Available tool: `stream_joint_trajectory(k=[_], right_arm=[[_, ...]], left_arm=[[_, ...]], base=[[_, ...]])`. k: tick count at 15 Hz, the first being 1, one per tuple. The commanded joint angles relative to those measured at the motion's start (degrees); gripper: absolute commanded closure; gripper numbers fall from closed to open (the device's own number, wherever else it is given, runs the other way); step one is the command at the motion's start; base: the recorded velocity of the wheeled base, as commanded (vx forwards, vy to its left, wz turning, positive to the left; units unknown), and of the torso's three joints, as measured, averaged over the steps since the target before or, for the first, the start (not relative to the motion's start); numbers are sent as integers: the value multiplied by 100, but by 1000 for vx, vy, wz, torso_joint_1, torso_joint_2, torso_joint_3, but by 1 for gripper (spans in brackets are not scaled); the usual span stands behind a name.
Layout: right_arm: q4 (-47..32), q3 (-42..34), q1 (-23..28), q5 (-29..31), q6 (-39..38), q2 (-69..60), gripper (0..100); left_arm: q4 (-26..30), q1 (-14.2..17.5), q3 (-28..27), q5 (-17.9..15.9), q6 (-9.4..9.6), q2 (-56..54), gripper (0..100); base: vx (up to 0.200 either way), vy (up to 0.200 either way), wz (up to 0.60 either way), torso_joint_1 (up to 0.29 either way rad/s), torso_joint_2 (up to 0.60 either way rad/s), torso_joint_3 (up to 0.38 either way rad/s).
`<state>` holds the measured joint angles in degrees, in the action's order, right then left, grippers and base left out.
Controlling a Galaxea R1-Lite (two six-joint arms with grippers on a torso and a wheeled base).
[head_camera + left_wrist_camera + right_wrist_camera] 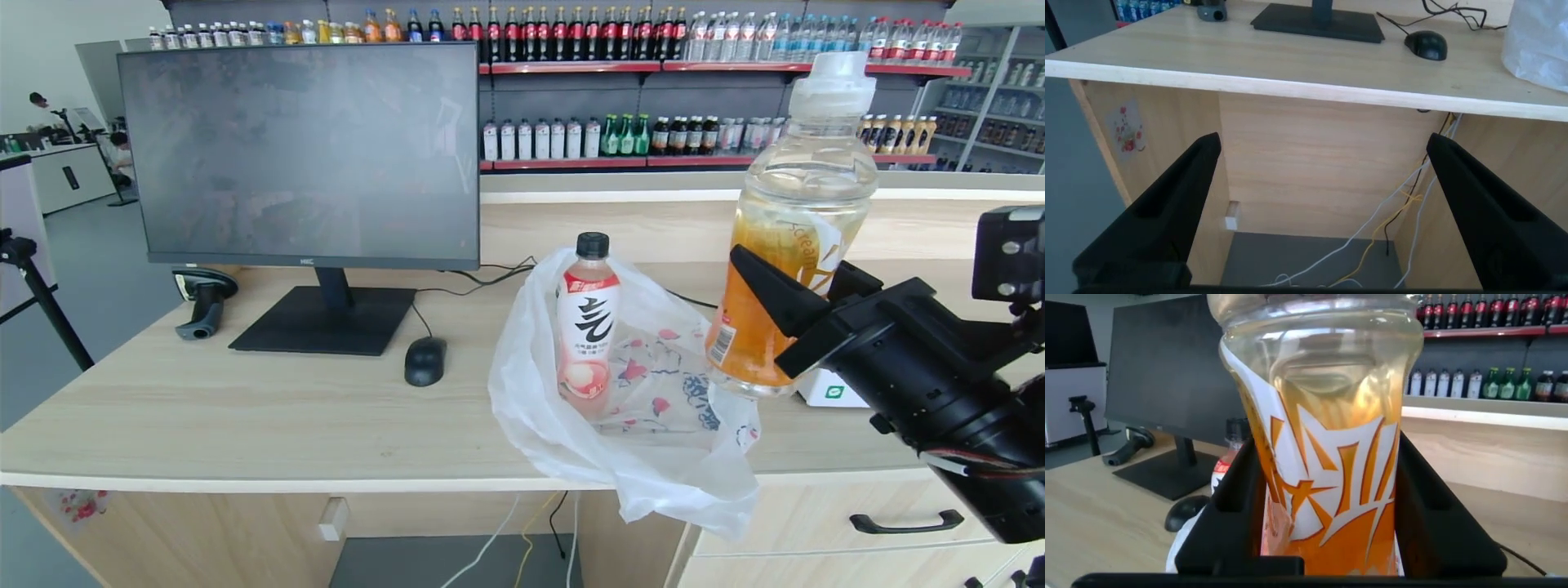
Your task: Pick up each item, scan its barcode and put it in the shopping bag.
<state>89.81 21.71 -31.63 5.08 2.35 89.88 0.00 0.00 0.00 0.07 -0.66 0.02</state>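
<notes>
The left claw (1323, 214) is hanging low in front of the counter (245, 416), below its front edge, with its fingers (1167, 220) spread wide and gripping nothing; cables (1388, 224) are dangling in the recess behind it. On the counter's far left, a handheld scanner (204, 300) is resting in its stand, just beside the foot of a dark monitor (302, 155). A black mouse (424, 361) is lying to the right of that foot. Next, a white plastic bag (571, 441) is sitting open at the counter's front, its lower side drooping over the edge. A pink bottle (588, 327) with a black cap is standing upright inside it. To the right, the orange bottle (788, 237) is being held upright in the air, its base over the bag's right rim and its barcode (721, 345) facing left. The right claw (808, 290) is clamping this bottle around its lower half, one finger on each side. A white box (833, 394) is sitting on the counter behind the bottle's base. Shelves (735, 69) of drinks are lining the back wall.
</notes>
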Motion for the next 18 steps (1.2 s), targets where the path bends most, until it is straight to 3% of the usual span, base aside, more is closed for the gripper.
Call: stream_joint_trajectory(k=[1, 8, 18], right_arm=[[19, -106, 8, 1, 2, 47, 100], [19, -18, 17, 1, 2, 478, 100], [19, 764, 342, -7, -473, 1515, 100]], left_arm=[[-9, 0, 0, 1, -4, -2, 0], [-9, 0, 0, 1, -13, -2, 0], [-9, 0, 0, 1, -13, -2, 0]], base=[[0, 0, 0, 0, 0, 0], [0, 0, 0, 0, 0, 0], [0, 0, 0, 0, 0, 0]])
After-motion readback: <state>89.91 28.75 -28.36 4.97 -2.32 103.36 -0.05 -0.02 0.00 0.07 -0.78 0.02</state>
